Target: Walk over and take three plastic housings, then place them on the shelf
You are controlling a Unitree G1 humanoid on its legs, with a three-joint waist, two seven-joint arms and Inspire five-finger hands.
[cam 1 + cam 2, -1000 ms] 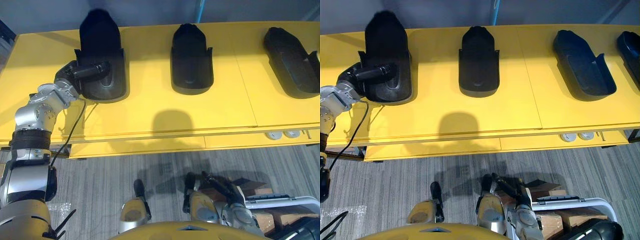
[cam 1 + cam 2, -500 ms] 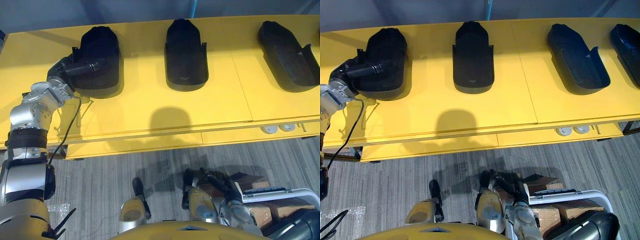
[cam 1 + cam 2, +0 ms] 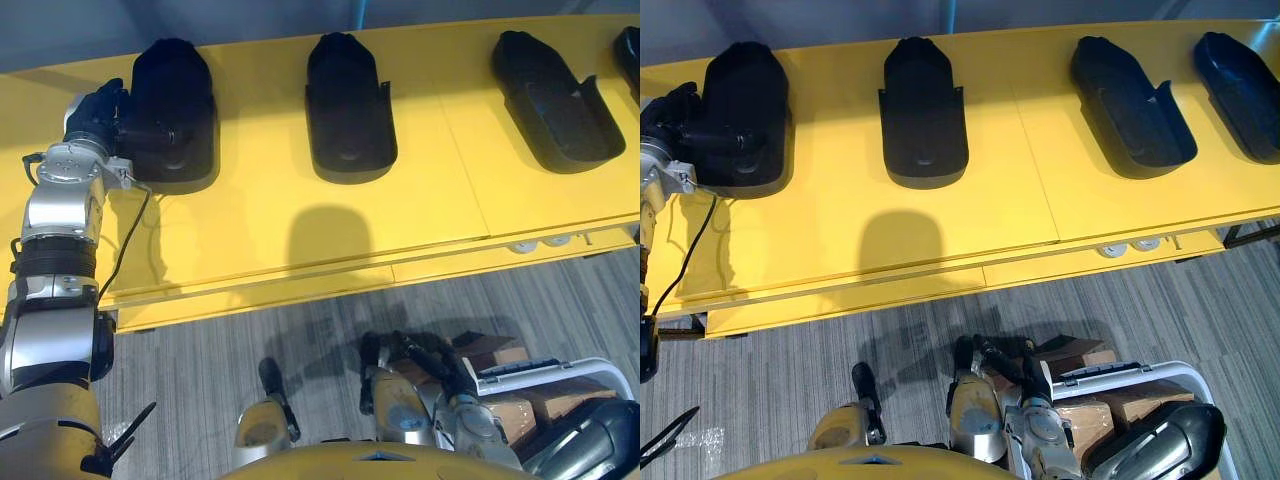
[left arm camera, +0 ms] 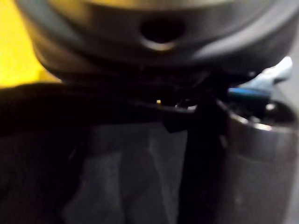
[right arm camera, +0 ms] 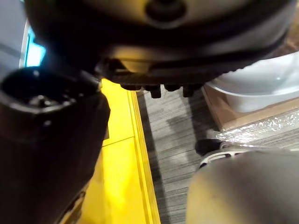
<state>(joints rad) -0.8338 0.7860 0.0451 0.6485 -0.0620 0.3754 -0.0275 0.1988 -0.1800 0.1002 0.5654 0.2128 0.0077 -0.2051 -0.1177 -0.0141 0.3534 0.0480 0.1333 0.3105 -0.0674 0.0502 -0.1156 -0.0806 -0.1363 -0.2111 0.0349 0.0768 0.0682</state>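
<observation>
Several black plastic housings lie in a row on the yellow table (image 3: 300, 230). My left hand (image 3: 98, 106) reaches to the leftmost housing (image 3: 178, 105) and rests open at its left wall, with the thumb lying inside the shell (image 3: 728, 140). The middle housing (image 3: 348, 110) and the right housing (image 3: 552, 100) lie untouched, and a fourth housing (image 3: 1240, 75) sits at the far right. My right hand (image 3: 432, 362) hangs low over the floor near the table's front edge, its fingers relaxed and holding nothing.
A white bin (image 3: 560, 372) with cardboard boxes (image 3: 525, 412) stands on the grey carpet at the lower right, close to my right arm. Two round white discs lie on the lower shelf, below the table's front edge. A grey wall runs behind the table.
The camera has shifted, so the row of housings sits further left. My left hand has slid from the leftmost housing's near left corner up along its left wall. The right hand stays low.
</observation>
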